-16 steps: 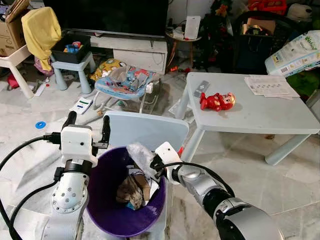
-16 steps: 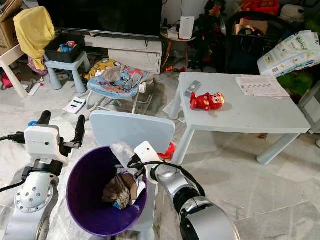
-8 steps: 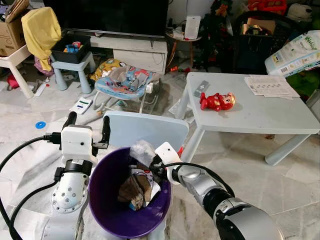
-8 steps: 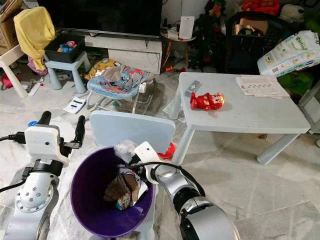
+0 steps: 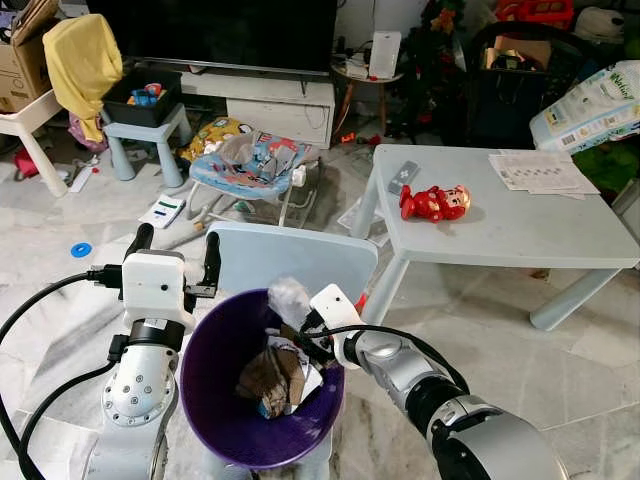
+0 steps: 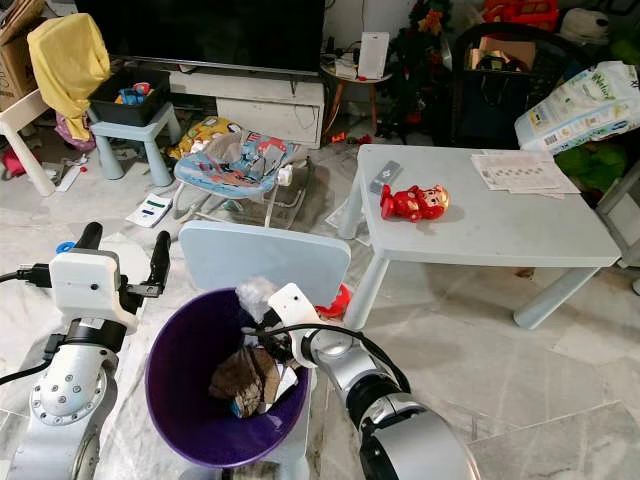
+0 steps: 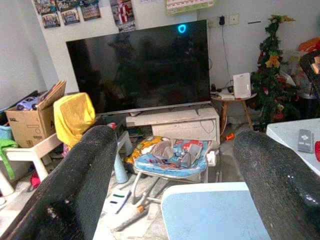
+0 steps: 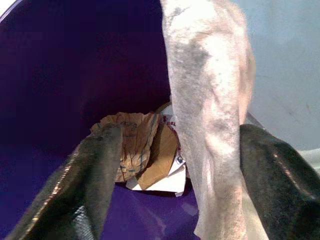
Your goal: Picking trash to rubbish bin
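Whereas a second ago the crumpled grey-white tissue wad [image 5: 287,298] sat lower by the rim, it now stands higher above the right tool [image 5: 306,331], and the round purple plastic rubbish bin [image 5: 205,360] has shifted slightly rightward beneath it. In the wrist view that tool's fingers stand apart with the wad between them. Crumpled brown paper [image 5: 268,377] lies below it. The left tool [image 5: 172,254], open, hovers beside the bin. Beyond the right tool stands a pale blue plastic surface [image 5: 520,235] bearing a red toy figure [image 5: 434,203], on marble floor [image 5: 490,330].

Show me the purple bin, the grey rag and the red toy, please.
purple bin [image 5: 205,350], left eye view, inner wall.
grey rag [image 8: 205,115], right wrist view, middle of the cloth.
red toy [image 5: 433,203], left eye view, its body.
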### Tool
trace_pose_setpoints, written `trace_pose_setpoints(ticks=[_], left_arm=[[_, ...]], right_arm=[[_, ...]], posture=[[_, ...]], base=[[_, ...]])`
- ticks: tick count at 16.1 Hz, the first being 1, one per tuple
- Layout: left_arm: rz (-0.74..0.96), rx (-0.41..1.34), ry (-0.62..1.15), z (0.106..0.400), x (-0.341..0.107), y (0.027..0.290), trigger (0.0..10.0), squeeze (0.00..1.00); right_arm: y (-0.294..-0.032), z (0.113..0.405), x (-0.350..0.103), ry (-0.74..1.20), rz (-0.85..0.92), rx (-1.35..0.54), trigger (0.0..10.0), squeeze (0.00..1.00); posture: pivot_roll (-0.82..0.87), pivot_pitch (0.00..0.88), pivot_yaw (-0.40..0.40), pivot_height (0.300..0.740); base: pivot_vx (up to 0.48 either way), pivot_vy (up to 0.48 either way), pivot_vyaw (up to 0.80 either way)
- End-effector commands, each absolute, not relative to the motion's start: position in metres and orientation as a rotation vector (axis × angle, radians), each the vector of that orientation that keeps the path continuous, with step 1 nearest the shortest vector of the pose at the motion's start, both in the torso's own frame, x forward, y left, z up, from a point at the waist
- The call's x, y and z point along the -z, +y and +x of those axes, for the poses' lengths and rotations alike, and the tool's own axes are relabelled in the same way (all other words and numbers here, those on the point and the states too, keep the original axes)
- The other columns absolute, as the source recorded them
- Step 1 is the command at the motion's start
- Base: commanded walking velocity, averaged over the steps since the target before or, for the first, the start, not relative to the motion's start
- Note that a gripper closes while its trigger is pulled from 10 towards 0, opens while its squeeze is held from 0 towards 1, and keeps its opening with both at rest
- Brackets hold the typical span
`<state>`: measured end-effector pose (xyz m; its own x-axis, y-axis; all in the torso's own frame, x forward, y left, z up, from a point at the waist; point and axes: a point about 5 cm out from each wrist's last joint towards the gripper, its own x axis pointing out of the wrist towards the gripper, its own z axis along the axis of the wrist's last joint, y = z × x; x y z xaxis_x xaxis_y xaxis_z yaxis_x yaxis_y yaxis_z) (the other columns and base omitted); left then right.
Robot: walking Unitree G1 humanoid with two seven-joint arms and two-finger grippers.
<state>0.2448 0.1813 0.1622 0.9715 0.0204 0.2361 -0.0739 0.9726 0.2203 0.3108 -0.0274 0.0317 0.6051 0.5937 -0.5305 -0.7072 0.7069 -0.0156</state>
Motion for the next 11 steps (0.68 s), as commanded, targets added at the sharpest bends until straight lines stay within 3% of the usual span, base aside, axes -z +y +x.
trace_pose_setpoints(ticks=[1, 2, 3, 11], left_arm=[[0.227, -0.04, -0.252, 0.244, -0.167, 0.179, 10.0, 0.0], [0.226, -0.041, -0.249, 0.244, -0.167, 0.179, 10.0, 0.0], [0.221, -0.039, -0.225, 0.248, -0.164, 0.181, 10.0, 0.0], [0.213, -0.033, -0.217, 0.252, -0.165, 0.183, 10.0, 0.0]], right_arm=[[-0.016, 0.307, -0.032, 0.527, -0.232, -0.781, 10.0, 1.0], [-0.017, 0.308, -0.032, 0.527, -0.23, -0.778, 10.0, 1.0], [-0.018, 0.305, -0.029, 0.541, -0.27, -0.782, 10.0, 0.0], [-0.024, 0.301, -0.019, 0.593, -0.358, -0.729, 10.0, 0.0]], posture=[[0.17, 0.066, -0.108, 0.74], [0.16, 0.065, -0.107, 0.74], [0.16, 0.057, -0.101, 0.74], [0.17, 0.064, -0.096, 0.74]], base=[[0.0, 0.0, 0.0], [0.0, 0.0, 0.0], [0.0, 0.0, 0.0], [0.0, 0.0, 0.0]])
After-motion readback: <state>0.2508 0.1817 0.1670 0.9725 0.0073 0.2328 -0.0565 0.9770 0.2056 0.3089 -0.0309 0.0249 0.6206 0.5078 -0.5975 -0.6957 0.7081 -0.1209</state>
